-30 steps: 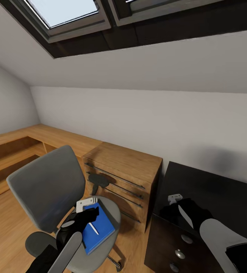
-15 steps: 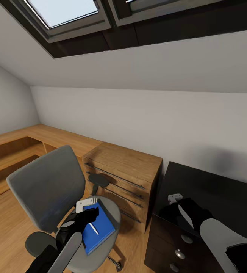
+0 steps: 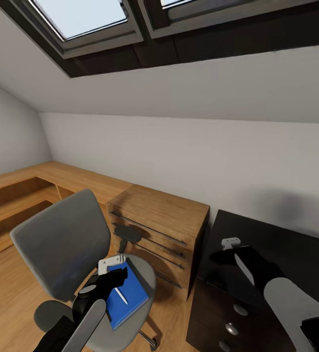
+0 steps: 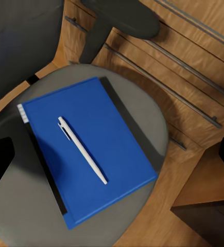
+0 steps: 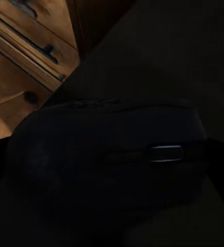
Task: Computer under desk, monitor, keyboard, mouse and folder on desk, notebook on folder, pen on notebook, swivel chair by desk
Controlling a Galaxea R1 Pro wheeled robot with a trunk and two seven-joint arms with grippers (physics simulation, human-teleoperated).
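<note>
The swivel chair (image 3: 61, 239) stands at the lower left with its grey seat (image 4: 137, 103) toward me. The blue folder (image 3: 132, 298) (image 4: 117, 154) lies flat on the seat, and the white pen (image 3: 121, 295) (image 4: 82, 150) rests on it. My left gripper (image 3: 115, 276) hangs open just above the folder, touching nothing. Over the near left end of the black desk (image 3: 286, 244) (image 5: 194, 46), my right gripper (image 3: 223, 256) is shut on the black mouse (image 5: 112, 164) (image 3: 216, 257). The computer, monitor, keyboard and notebook are out of view.
A light wooden chest (image 3: 159, 215) (image 4: 194, 67) with bar handles stands between chair and desk. Low wooden shelving (image 3: 12, 190) runs along the left wall. The desk's black drawers (image 3: 233, 328) have silver knobs. A sloped ceiling with skylights (image 3: 81, 14) hangs overhead.
My right arm has moved farther out over the desk, carrying the mouse with it. The left arm, folder and pen have stayed put.
</note>
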